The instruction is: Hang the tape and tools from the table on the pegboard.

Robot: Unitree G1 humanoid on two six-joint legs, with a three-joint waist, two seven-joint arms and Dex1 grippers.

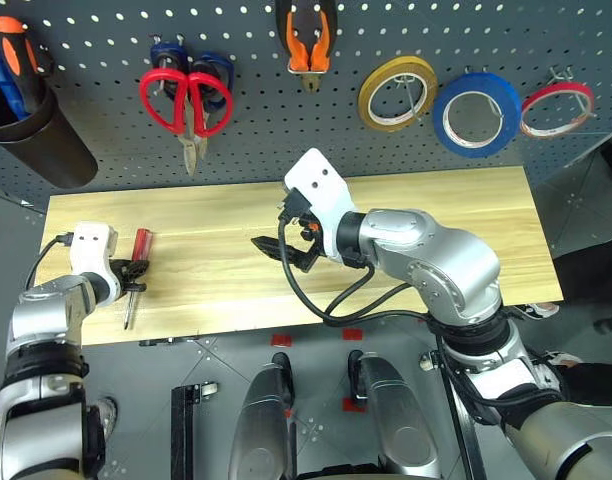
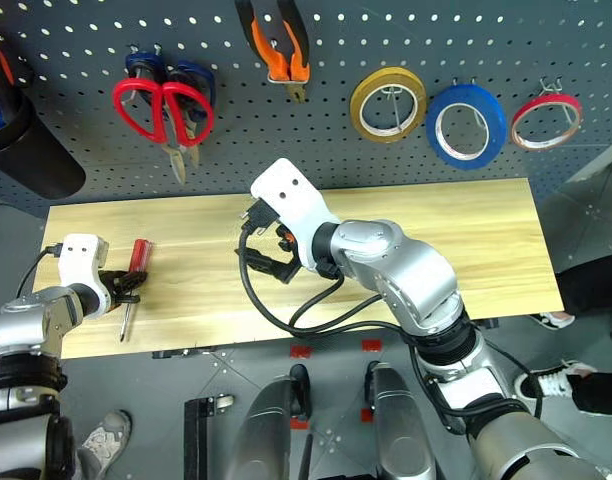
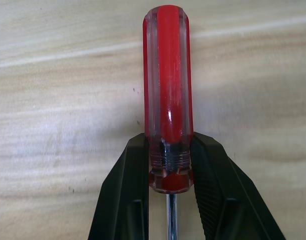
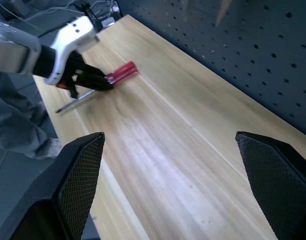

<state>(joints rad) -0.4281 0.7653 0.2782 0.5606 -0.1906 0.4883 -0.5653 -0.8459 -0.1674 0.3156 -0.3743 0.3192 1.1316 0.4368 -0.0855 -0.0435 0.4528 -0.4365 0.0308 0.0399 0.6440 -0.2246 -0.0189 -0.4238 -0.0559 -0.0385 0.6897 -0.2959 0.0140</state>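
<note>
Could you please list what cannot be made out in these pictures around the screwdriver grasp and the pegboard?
- Slim red-handled screwdriver: in the left wrist view its steel shaft and tip are cut off by the picture's edge, between the left gripper's black fingers.
- Orange-and-black-handled pliers: handle tops cut off by the left eye view's edge, so their hook is unseen.
- Blue-handled scissors: mostly hidden behind the red-handled scissors.

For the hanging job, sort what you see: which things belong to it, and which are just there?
Job: screwdriver, red scissors, pliers, blue tape, black holder, table, pegboard.
Just there: yellow tape, red tape, blue scissors.
</note>
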